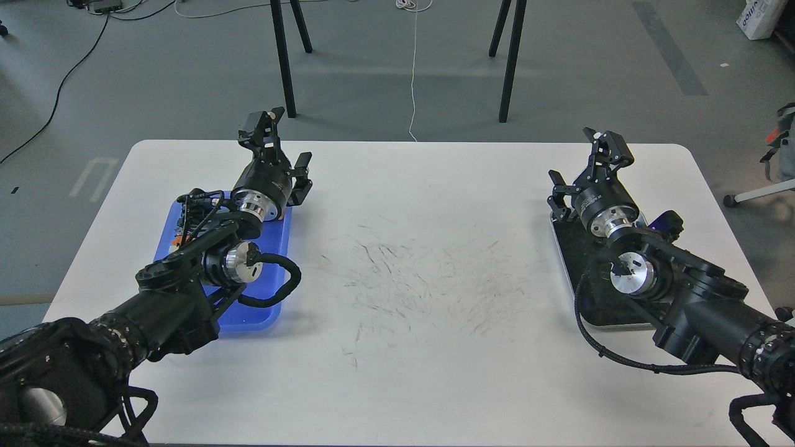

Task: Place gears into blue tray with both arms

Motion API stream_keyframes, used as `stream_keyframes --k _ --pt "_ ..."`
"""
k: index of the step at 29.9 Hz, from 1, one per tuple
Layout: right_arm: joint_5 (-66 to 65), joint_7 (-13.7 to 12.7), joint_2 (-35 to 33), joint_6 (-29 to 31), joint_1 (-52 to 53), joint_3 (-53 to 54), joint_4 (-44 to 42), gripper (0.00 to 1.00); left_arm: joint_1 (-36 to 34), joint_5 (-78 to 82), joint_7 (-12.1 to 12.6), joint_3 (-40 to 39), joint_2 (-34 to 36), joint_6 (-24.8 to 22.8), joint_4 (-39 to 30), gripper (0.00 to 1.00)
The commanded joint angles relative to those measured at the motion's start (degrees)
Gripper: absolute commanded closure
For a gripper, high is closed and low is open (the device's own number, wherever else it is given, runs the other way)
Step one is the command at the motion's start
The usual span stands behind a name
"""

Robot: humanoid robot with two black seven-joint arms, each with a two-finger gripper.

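The left black two-fingered gripper (282, 152) hangs with its fingers spread wide and nothing between them, above the far end of the flat rectangular bright blue plastic tray (273, 310). That tray lies on the left side of the white rounded-corner table (397, 372), its long axis running from near to far; most of it is hidden under the left black jointed arm (186, 267), which rises over it from the near left. The right black two-fingered gripper (587, 171) also stands wide open and empty, over the far end of the shiny metal tray with a black inside (574, 261) at the table's right side. The right black jointed arm (683, 292) covers much of that tray. No gears can be made out; the arms hide both tray floors. Dark scuff marks (422, 273) streak the tabletop between the two trays.
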Motion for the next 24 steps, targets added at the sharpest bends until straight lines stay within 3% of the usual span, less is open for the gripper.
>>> stream_keyframes --k 1,24 --pt "-0.1 0.0 0.0 -0.1 0.1 0.0 0.0 0.01 0.0 0.0 0.0 0.1 0.0 0.8 0.0 0.00" --pt "0.0 0.0 0.2 -0.4 -0.1 0.8 0.0 0.01 -0.2 -0.1 0.0 0.4 0.0 0.4 -0.1 0.00"
